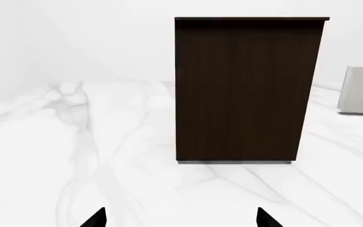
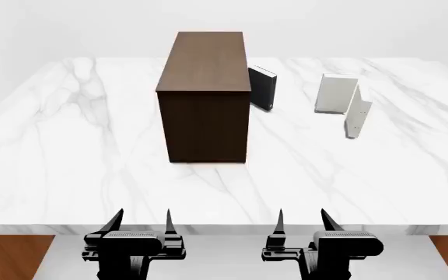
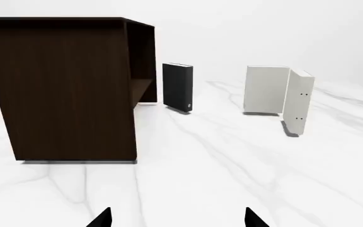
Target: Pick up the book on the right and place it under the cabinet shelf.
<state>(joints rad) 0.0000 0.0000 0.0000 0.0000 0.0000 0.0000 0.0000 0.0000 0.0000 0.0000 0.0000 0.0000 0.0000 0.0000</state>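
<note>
- The tall dark brown wood cabinet shelf (image 2: 206, 93) is a big box shape with fine grain lines. It stands in the upper middle of the head view on the smooth white marble table (image 2: 68, 151) with grey veins.
- In the right wrist view, the cabinet shelf's (image 3: 68, 90) side is open, and a shelf board shows inside.
- The thin pale grey-white book (image 2: 357, 111) with tiny dark dots stands upright in the upper right of the head view. It is well apart from the cabinet shelf.
- A thicker blocky pale grey-white book (image 2: 335, 93) stands just beside it, to its left. I cannot tell if they touch.
- A black book with white page edges (image 2: 262, 87) stands between the cabinet shelf and the pale books, close to the cabinet shelf.
- The left gripper (image 2: 140, 224) and the right gripper (image 2: 303, 223) sit at the bottom of the head view. Both claws are spread wide and hold nothing.
</note>
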